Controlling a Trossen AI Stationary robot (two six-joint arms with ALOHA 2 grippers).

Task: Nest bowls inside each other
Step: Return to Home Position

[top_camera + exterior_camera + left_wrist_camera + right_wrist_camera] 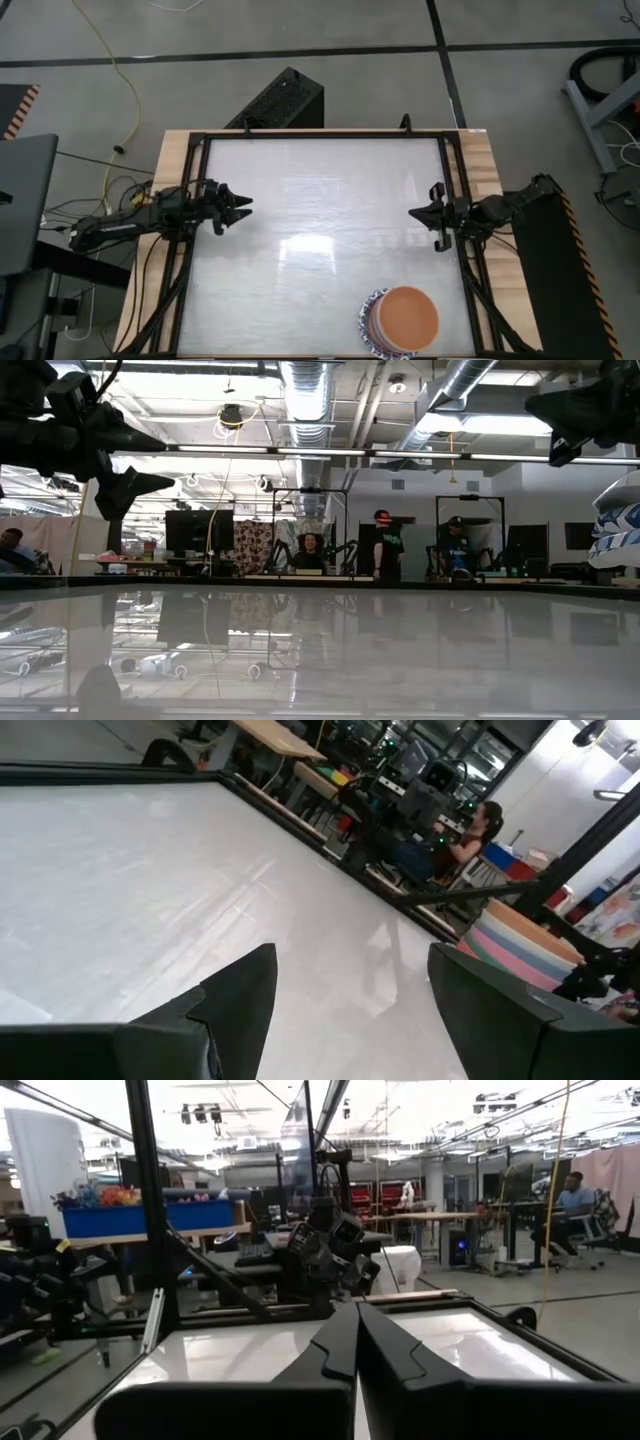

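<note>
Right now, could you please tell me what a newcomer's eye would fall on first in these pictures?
The single stack of bowls, orange on top, stands on the right side of the white table, near its edge at the bottom of the high view. The left gripper hangs open at the table's left edge, and the right gripper is shut at its right edge.

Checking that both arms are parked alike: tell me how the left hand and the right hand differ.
The left hand has its fingers spread open; the right hand has its fingers pressed shut. The left hand hangs over the left edge of the table, the right hand over its right edge, nearer the stack of bowls. Both hold nothing and point inward at each other.
</note>
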